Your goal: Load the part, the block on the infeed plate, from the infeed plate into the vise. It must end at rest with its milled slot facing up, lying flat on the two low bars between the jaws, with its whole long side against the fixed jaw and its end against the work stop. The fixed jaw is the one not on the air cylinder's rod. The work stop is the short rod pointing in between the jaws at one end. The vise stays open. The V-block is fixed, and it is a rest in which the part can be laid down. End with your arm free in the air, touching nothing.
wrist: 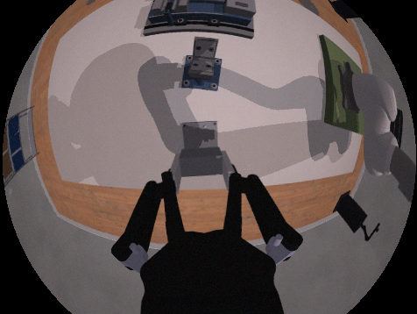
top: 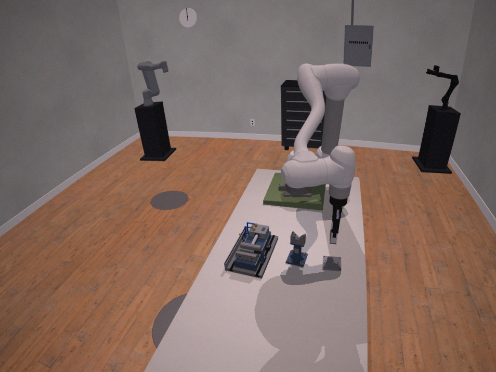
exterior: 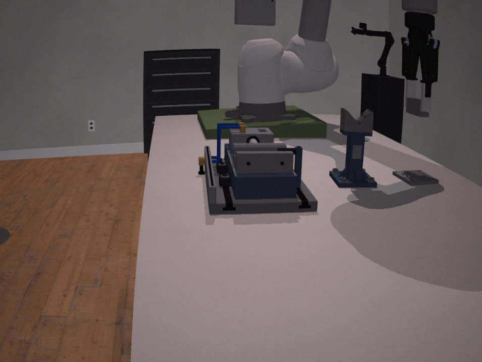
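My gripper [top: 333, 239] is shut on the part, a grey block [exterior: 417, 105], and holds it well above the infeed plate [top: 332, 263]. In the wrist view the block [wrist: 201, 167] sits between the two black fingers, with the bare plate [wrist: 200, 135] straight below. The plate [exterior: 415, 176] lies flat at the table's right side. The vise [top: 251, 251] with blue body stands open to the left; it also shows in the exterior view [exterior: 261, 165] and the wrist view [wrist: 198, 7]. I cannot tell which way the slot faces.
The blue V-block [top: 297, 248] stands between the vise and the plate, also in the exterior view [exterior: 354, 149] and the wrist view [wrist: 203, 67]. The arm's base sits on a green pad [top: 295, 194] at the table's far end.
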You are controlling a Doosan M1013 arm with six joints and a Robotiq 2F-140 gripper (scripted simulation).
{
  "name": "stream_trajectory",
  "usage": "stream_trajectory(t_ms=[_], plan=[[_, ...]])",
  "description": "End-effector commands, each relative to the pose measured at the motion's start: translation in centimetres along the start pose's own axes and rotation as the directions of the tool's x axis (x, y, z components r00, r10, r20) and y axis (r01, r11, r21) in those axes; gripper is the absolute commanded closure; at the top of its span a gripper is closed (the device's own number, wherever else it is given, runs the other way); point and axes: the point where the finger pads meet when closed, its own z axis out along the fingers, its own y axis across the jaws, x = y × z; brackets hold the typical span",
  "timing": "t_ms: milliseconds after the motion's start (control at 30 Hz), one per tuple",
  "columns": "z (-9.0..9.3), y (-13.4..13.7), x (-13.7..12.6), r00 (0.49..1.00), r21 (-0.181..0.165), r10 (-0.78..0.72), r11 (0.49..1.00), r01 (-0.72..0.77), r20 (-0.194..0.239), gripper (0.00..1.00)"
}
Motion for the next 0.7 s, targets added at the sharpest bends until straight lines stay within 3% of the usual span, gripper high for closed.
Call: stream_trajectory(t_ms=[0,333,667], plan=[[-1.3,0.0,0.0,1.0,0.0,0.0,1.0,0.0,0.0,1.0],[-4.2,0.0,0.0,1.0,0.0,0.0,1.0,0.0,0.0,1.0],[-5.5,0.0,0.0,1.0,0.0,0.0,1.0,0.0,0.0,1.0]])
